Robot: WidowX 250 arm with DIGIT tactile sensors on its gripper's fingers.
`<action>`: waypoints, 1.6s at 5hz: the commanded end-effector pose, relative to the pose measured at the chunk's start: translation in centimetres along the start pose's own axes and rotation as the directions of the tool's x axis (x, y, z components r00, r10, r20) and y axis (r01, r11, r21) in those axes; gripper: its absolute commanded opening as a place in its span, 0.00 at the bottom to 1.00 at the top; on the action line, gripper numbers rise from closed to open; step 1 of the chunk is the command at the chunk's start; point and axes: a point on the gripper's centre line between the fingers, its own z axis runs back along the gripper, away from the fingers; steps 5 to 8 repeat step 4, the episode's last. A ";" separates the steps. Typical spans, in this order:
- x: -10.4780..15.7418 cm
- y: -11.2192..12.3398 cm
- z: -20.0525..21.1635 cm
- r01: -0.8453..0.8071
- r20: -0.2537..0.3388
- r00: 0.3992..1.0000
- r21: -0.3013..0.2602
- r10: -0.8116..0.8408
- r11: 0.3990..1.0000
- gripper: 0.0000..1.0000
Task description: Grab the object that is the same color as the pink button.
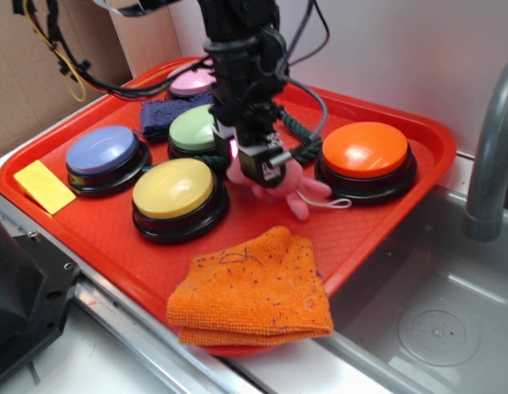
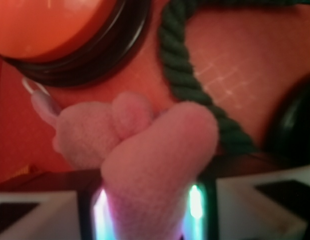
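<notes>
While pink plush toy (image 2: 144,150) sits on red tray (image 1: 89,230) between yellow button (image 1: 173,189) and orange button (image 1: 365,149), gripper (image 1: 258,168) appears clamped on one limb only, wrist view blurred. Risks: soft limb slipping free on lift; white string loop (image 1: 336,202) or green rope (image 2: 190,80) just beside toy snagging; matching pink button (image 1: 190,80) sits well behind.

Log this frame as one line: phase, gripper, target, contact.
phase: grasp | gripper: down over pink plush toy | target: toy between fingers in wrist view | closure: unclear | location: red tray, beside orange button
</notes>
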 end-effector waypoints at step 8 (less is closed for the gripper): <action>-4.8 7.8 10.5 -0.316 0.230 0.934 0.168 0.274 0.934 0.00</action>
